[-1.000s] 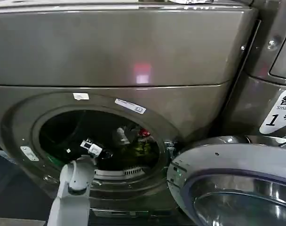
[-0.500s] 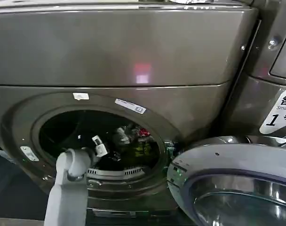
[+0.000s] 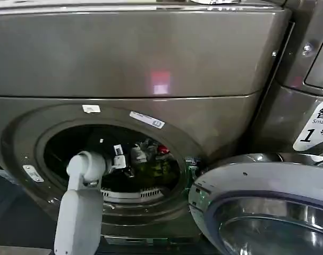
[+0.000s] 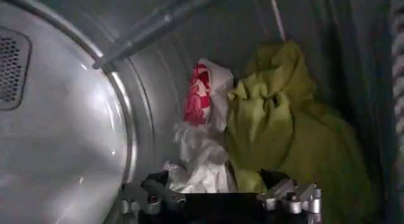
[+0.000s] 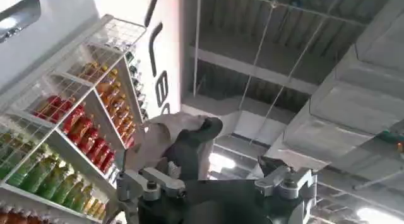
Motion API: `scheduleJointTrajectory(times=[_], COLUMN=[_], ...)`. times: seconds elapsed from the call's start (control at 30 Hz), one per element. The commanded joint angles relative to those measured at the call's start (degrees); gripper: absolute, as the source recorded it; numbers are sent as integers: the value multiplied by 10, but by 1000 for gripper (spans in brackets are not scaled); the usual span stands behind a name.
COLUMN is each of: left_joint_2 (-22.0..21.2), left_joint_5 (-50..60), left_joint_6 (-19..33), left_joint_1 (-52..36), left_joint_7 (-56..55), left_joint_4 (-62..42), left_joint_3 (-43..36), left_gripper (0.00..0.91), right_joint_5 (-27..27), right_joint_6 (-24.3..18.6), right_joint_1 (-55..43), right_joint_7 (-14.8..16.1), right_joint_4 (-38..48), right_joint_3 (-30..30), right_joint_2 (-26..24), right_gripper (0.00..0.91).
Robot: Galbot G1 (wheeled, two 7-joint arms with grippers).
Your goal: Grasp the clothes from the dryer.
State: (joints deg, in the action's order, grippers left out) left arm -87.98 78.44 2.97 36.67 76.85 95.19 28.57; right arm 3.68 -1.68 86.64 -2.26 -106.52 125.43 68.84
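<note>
The left hand [image 4: 221, 197] is inside the drum of the dryer [image 3: 151, 58], its two fingers spread wide apart with nothing between them. In the left wrist view the fingertips [image 4: 148, 192] sit at the near edge of the clothes [image 4: 252, 118]; whether they touch the white fabric cannot be told. From the head view the left arm [image 3: 79, 212] rises from the near left and bends at the porthole, with the left hand [image 3: 124, 162] reaching right toward the clothes [image 3: 151, 159], which lie low in the drum on its right side.

The left wrist view shows the heap clearly: a white piece with a red patch on the left, a larger yellow-green piece on the right, resting against the ribbed steel drum wall [image 4: 76, 137]. The head view gives only small scraps of white, red and dull green in the dark opening, but it shows the open door [image 3: 268, 207] swung out at the near right and a white "1" label [image 3: 315, 127] cut off by the right edge.

The right hand [image 5: 214, 187] points up at a ceiling, beside a shelf of bottled drinks [image 5: 69, 124]. A pale and dark shape sits beyond its fingers, which are spread wide apart and hold nothing.
</note>
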Motion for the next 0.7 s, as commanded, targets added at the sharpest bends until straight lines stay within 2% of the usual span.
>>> scheduleJointTrajectory(times=[0.03, 0.27, 0.7], left_joint_2=[-5, -8, -10], left_joint_5=[70, 95, 41], left_joint_6=[4, 4, -5], left_joint_1=[-9, -21, -22], left_joint_7=[3, 3, 3], left_joint_4=[-15, -29, -44], left_joint_3=[-16, -37, -53], left_gripper=[907, 907, 907], right_joint_5=[-1, -1, -1], right_joint_6=[0, -2, -4], right_joint_1=[-1, 1, 1], right_joint_7=[0, 0, -1], right_joint_4=[-1, 1, 5], right_joint_3=[0, 0, 2], right_joint_2=[0, 1, 0], right_gripper=[907, 907, 907])
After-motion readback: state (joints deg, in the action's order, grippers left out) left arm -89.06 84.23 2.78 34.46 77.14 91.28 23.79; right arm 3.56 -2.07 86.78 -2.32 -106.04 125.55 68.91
